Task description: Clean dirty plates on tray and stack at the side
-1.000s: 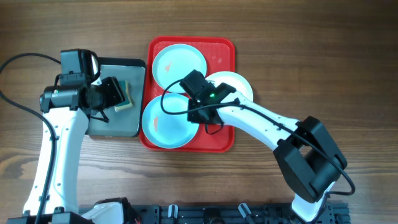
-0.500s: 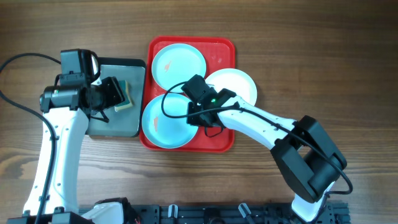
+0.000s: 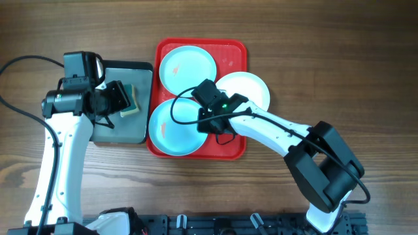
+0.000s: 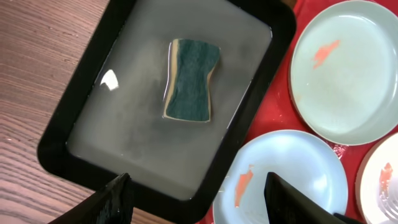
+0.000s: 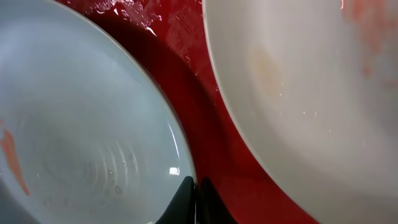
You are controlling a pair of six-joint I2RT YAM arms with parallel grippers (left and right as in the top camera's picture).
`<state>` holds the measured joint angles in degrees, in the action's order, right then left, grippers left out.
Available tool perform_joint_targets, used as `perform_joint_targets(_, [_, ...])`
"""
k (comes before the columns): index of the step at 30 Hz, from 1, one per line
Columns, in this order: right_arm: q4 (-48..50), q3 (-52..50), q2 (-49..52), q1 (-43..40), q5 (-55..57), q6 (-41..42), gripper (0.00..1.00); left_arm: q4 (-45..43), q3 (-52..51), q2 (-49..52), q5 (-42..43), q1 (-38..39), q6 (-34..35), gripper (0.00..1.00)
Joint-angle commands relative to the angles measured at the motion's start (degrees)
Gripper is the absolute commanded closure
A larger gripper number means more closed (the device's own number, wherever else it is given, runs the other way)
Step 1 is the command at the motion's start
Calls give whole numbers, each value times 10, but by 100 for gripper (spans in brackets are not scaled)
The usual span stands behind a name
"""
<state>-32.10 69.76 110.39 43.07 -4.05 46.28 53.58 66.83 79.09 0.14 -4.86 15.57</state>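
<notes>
Three plates lie on the red tray (image 3: 235,52): a light blue one (image 3: 188,68) at the far side, a light blue one (image 3: 171,130) at the near left, and a white one (image 3: 251,88) at the right. All carry reddish smudges. My right gripper (image 5: 196,199) is shut on the right rim of the near blue plate (image 5: 81,124), beside the white plate (image 5: 298,93). My left gripper (image 4: 199,199) hangs open over the dark grey tray (image 4: 74,106), holding nothing.
A green and yellow sponge (image 4: 191,79) lies in shallow water in the dark grey tray (image 3: 140,134), which sits against the red tray's left side. Bare wooden table (image 3: 339,59) surrounds both trays. A black cable (image 3: 13,65) runs along the far left.
My right gripper has closed its fingers on the near blue plate's rim after moving slightly down. The left arm has stayed still.
</notes>
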Motion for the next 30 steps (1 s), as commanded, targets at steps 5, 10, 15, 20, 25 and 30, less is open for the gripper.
perform_joint_targets(5, [11,-9,9,0,17,3,96,-2,-4,4,-13,2,-2,36])
perform_joint_targets(10, [12,-3,5,-1,17,-7,96,-2,-4,4,-13,2,-3,37])
perform_joint_targets(15, [9,5,-14,-1,31,-40,96,-18,-19,4,-13,2,-3,38])
perform_joint_targets(20, [-8,5,-25,-1,55,-41,96,-68,-52,5,-22,2,-3,36])
perform_joint_targets(25, [-10,3,-25,-1,54,-43,96,-158,-89,15,-46,2,-3,36])
perform_joint_targets(30, [-12,3,-25,0,54,-48,96,-225,-108,58,-45,2,-3,34])
